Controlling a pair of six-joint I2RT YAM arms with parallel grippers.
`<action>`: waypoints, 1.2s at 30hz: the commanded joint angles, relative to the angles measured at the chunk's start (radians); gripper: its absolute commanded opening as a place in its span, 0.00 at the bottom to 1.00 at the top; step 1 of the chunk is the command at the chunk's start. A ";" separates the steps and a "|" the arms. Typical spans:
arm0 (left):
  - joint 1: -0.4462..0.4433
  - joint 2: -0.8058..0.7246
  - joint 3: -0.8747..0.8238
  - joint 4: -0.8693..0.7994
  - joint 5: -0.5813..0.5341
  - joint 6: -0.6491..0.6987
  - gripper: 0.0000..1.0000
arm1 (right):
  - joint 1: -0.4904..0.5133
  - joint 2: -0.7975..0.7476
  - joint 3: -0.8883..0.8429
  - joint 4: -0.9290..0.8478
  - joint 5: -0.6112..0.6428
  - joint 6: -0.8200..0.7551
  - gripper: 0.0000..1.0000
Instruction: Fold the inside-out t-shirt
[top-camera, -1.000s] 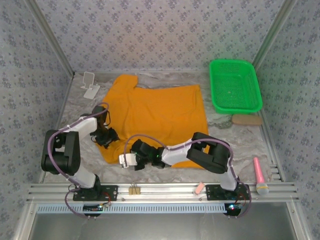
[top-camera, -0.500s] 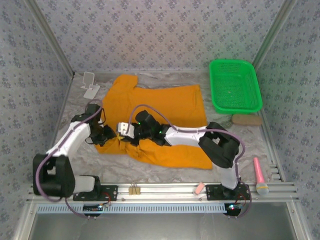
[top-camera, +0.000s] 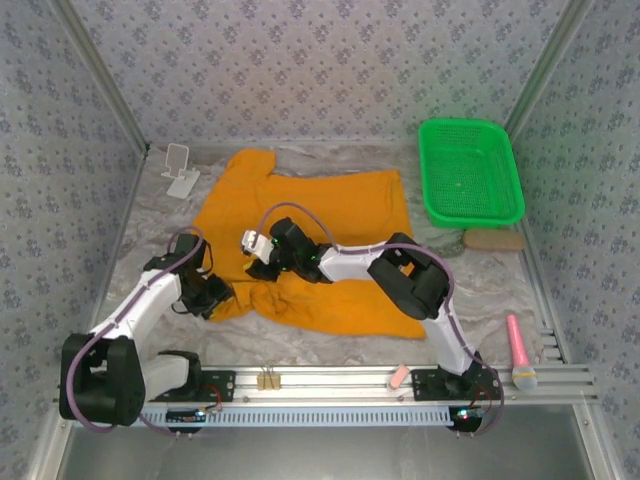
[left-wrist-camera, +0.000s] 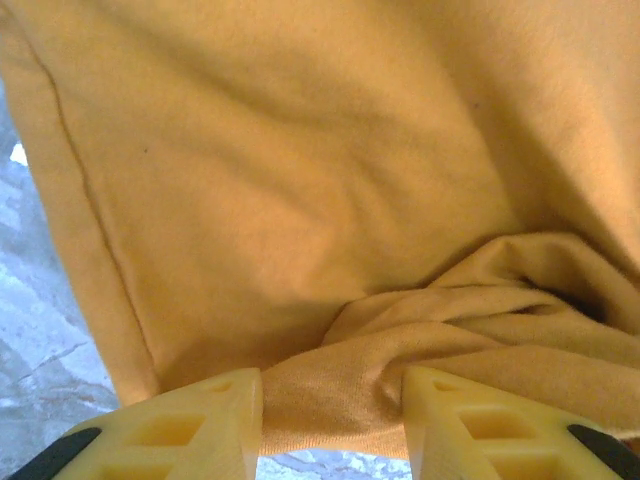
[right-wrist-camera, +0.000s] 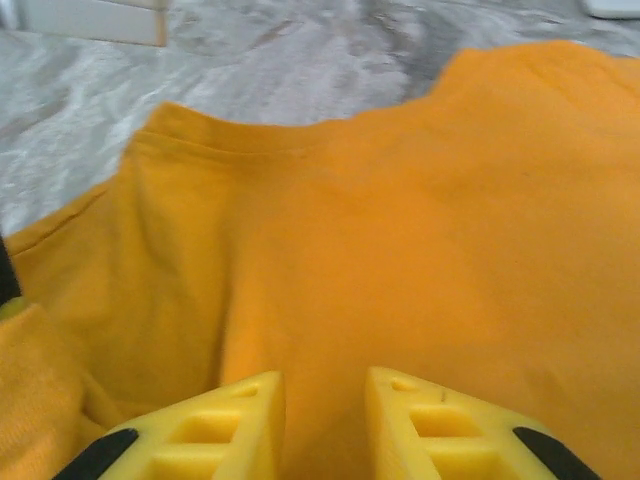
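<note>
Marble table, left claw seemingly pinching t-shirt

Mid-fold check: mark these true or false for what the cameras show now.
1. The t-shirt lies in a basket. False: it is spread on the table, beside the green basket.
2. The left tool has a bunch of t-shirt between its fingers. True.
3. The right tool is over the t-shirt. True.
4. The pink stick lies on the t-shirt. False: it lies on the table, apart from it.
</note>
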 joint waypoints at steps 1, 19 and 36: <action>0.012 0.025 0.014 0.024 -0.024 0.005 0.41 | -0.009 -0.129 -0.075 0.011 0.065 0.041 0.31; 0.053 0.089 0.013 0.054 0.023 0.060 0.41 | 0.200 -0.119 -0.221 0.111 0.214 -0.033 0.42; 0.077 0.046 0.005 0.030 0.051 0.068 0.41 | 0.218 -0.089 -0.163 0.099 0.209 -0.035 0.01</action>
